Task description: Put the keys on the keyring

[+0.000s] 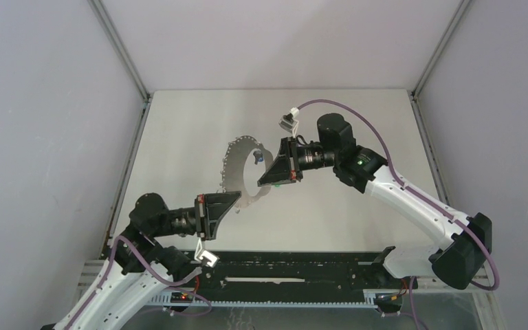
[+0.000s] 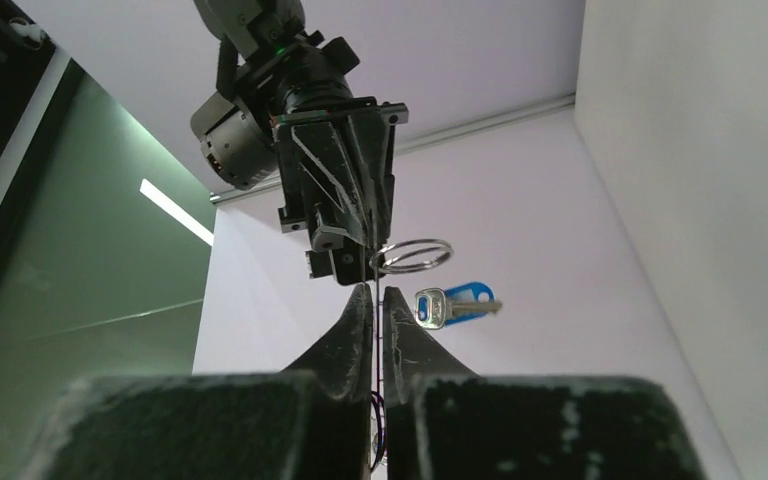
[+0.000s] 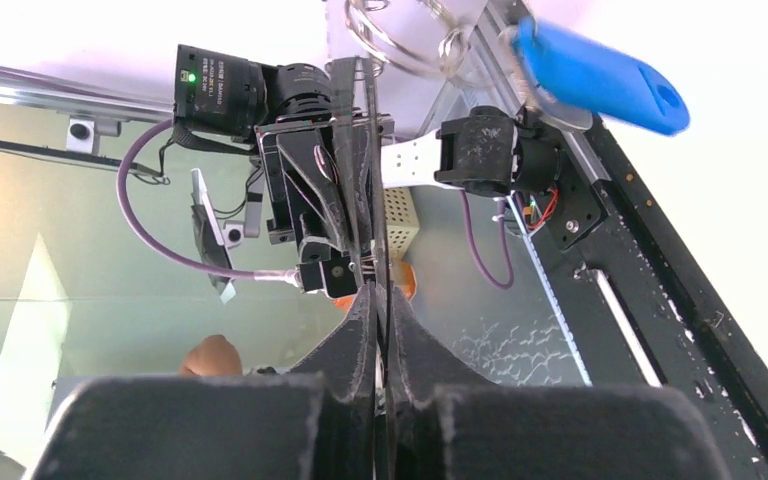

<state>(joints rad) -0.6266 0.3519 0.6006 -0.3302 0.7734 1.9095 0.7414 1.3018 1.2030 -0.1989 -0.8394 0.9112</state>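
Pale table (image 1: pixel 179 124), grey walls (image 1: pixel 41 103), left pincer (image 1: pixel 236 200) and right pincer (image 1: pixel 261 181) both pinching the upright keyring (image 1: pixel 230 175)

Upright keyring (image 1: pixel 228 165) aloft, with blue key (image 2: pixel 455 303)

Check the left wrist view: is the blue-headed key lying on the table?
No, the blue-headed key hangs in the air beneath a small wire loop.

One keyring (image 1: pixel 228 162), one blue key (image 2: pixel 447 303), two end effectors (image 1: pixel 238 196) (image 1: pixel 260 183).
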